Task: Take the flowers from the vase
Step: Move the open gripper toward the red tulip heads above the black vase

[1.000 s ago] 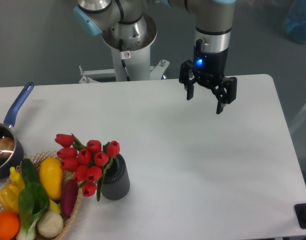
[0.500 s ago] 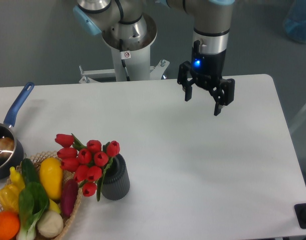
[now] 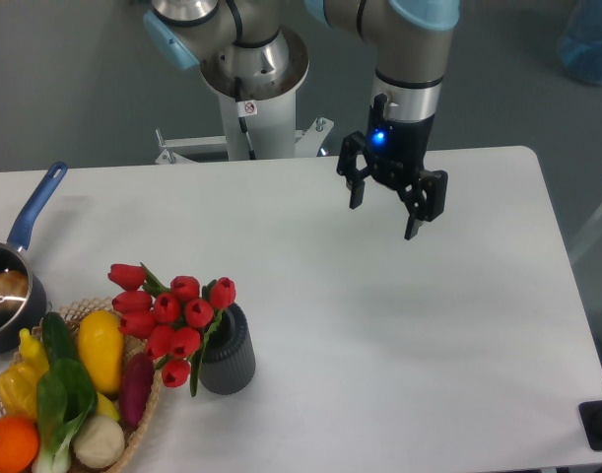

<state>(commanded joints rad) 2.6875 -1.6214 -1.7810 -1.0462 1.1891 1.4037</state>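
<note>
wicker basket (image 3: 143,434) of vegetables sits just left of the vase | red tulips (image 3: 172,315) stand in the ribbed grey vase (image 3: 230,353), heads leaning toward the basket, untouched | gripper (image 3: 383,207) hangs well beyond the vase to its right, fingers spread and empty, probably readied for the stems
</note>
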